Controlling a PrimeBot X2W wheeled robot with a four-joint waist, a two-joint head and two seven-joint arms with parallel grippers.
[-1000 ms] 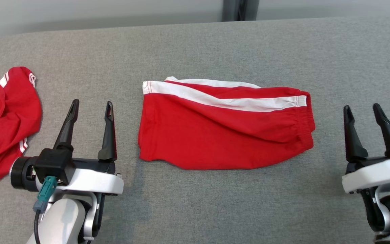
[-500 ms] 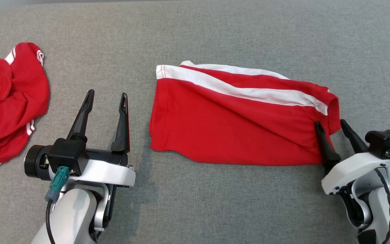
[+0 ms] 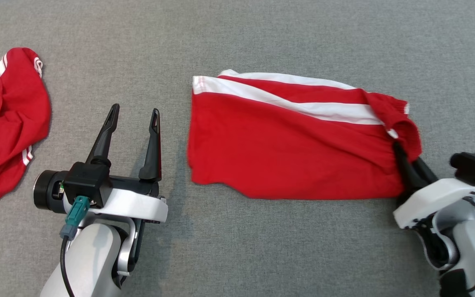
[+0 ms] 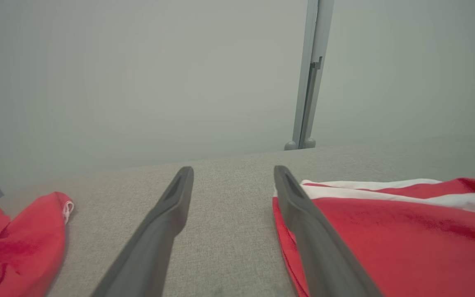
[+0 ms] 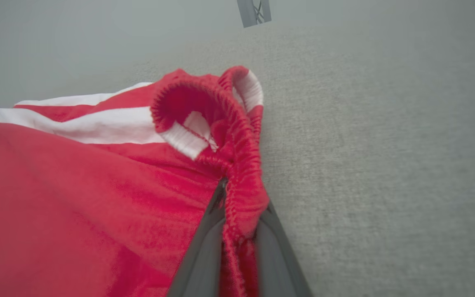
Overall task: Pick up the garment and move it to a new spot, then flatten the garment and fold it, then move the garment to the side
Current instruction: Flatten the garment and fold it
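Item: red shorts [image 3: 287,156] with white side stripes [image 3: 303,108], one piece.

Location: middle to right of the grey fabric surface [image 3: 262,37], leg hem toward the robot's left, elastic waistband [image 3: 402,123] toward its right.

Condition: body lies mostly flat with shallow diagonal creases. The waistband end is bunched and lifted off the surface (in the right wrist view the band [image 5: 221,107] curls over into an open loop, with a white patch showing inside).

Right gripper [image 3: 410,163]: at the waistband's near corner, dark fingers pressed together with gathered red elastic pinched between them. The right wrist view shows the cloth [image 5: 76,198] squeezed in the gripper [image 5: 237,214].

Left gripper [image 3: 135,109]: fingers spread apart, nothing between them. It sits near the leg hem on the robot's left, with bare surface between it and the shorts. The left wrist view shows the same gripper [image 4: 233,169] with the hem [image 4: 406,239] just beside its right finger.

Other stock: a second red garment [image 3: 6,123] with white trim, crumpled at the far left, well apart from the shorts.

Backdrop: a grey upright post [image 4: 311,74] against a pale wall beyond the surface's far edge.
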